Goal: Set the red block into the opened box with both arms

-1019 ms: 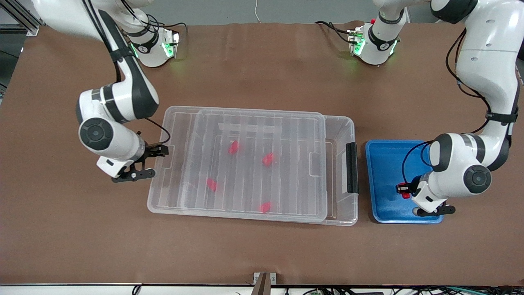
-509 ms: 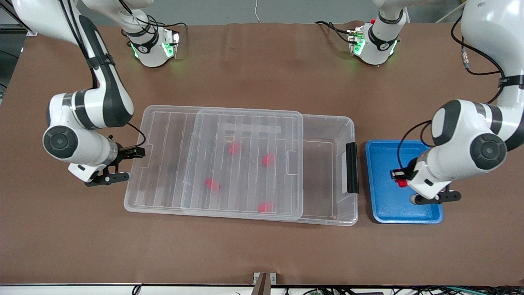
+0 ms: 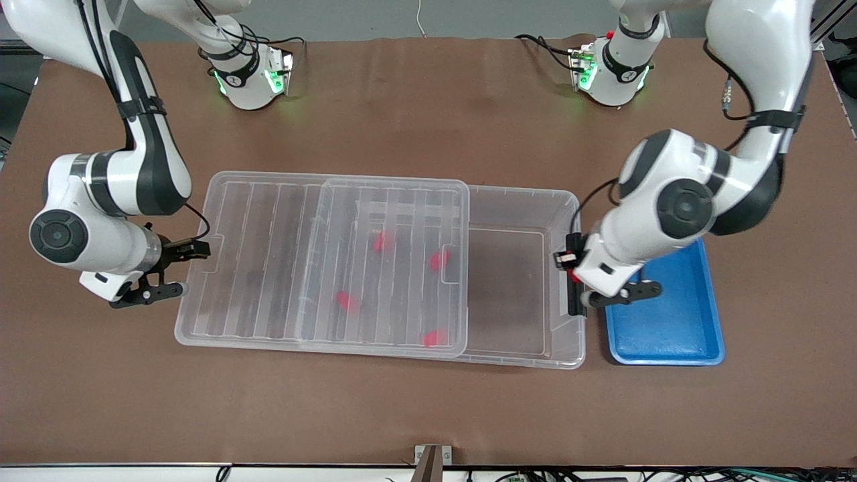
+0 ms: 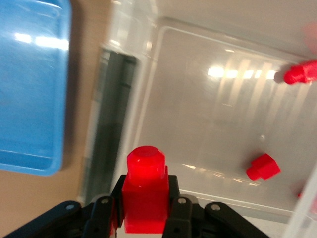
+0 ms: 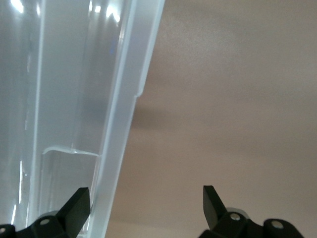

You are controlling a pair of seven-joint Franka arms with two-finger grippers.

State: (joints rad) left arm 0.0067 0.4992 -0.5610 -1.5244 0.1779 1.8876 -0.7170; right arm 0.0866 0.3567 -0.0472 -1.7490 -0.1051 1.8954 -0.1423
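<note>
While clamped in the left gripper, the red block sits over the box's black-strip end, so the lines below start from it.

Red block (image 4: pixel 145 198): stub pointing away from the wrist, pinched on two sides; in the front view it shows as a small red spot at the gripper's tip (image 3: pixel 574 275).
Left gripper (image 3: pixel 569 262): fingers narrow, closed on the red block, over the black strip (image 3: pixel 574 294) at the box's short end toward the left arm's end of the table.
Box (image 3: pixel 522 201): clear, shallow, partly uncovered; its bare floor shows beside the black strip.
Lid (image 3: pixel 268 261): ribbed and clear, lying shifted toward the right arm's end, overhanging the box there and covering most of it.
Other red blocks: four inside the box, seen through the lid, one of them (image 3: pixel 381 242) farther from the front camera, one (image 3: pixel 435 338) nearest to it.
Right gripper (image 3: pixel 193 249): fingers wide apart, one on each side of the lid's edge (image 5: pixel 121 148) at the right arm's end.
Blue tray (image 3: pixel 676 328): on the table just beside the box, toward the left arm's end.
Table (image 3: pixel 428 415): brown surface.
</note>
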